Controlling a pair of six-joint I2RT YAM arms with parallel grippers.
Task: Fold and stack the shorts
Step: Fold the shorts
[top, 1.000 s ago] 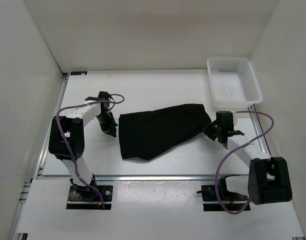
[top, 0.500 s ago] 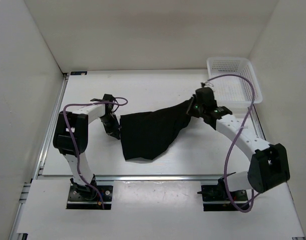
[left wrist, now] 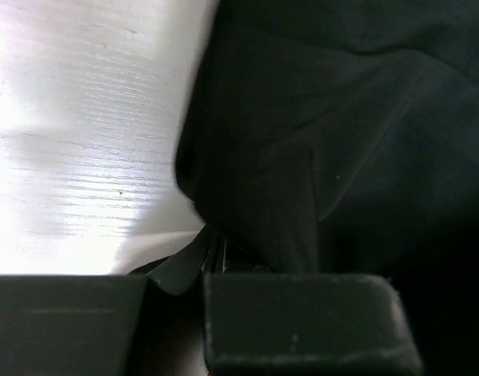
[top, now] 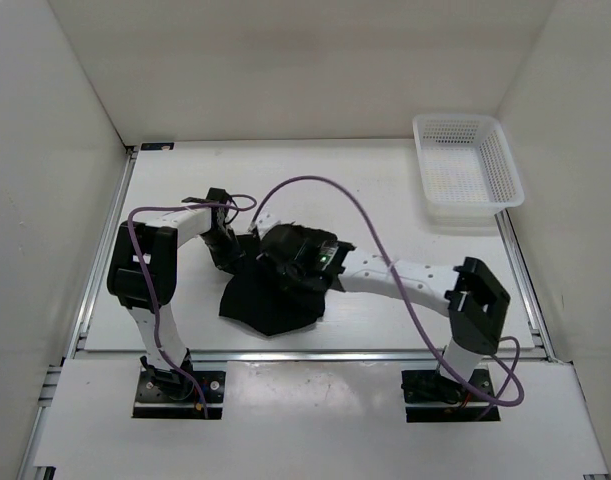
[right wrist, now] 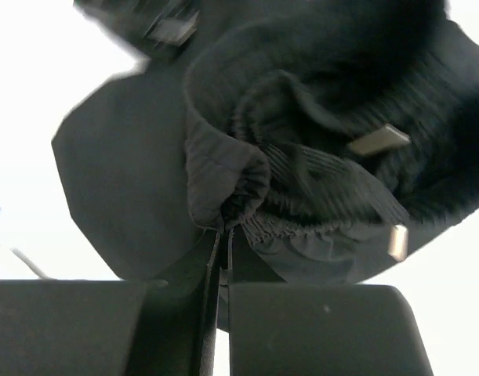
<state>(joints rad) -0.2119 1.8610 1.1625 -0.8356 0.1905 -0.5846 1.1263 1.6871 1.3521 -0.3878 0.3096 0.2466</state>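
My left pincer (left wrist: 206, 272) is left of the table's (top: 175, 325) middle, jaws together on a dark fold of the shorts (top: 270, 305) at the heap's left far edge; the cloth runs down into the slit between my fingers. The shorts lie just left of centre, bunched into a compact black heap and not laid out flat, so I cannot read a clear long axis or tell the legs apart. A flatter flap spreads toward the near edge and ends in a blunt point facing my bases. My right arm reaches across from the right, and my right pincer (right wrist: 223, 270) is clamped on the gathered waistband (right wrist: 317, 192) on top of the heap, close beside the left pincer. Two pale drawstring tips (right wrist: 379, 139) show against the ribbed elastic. The white mesh basket (top: 465, 165) sits at the far right corner, well apart from the shorts.
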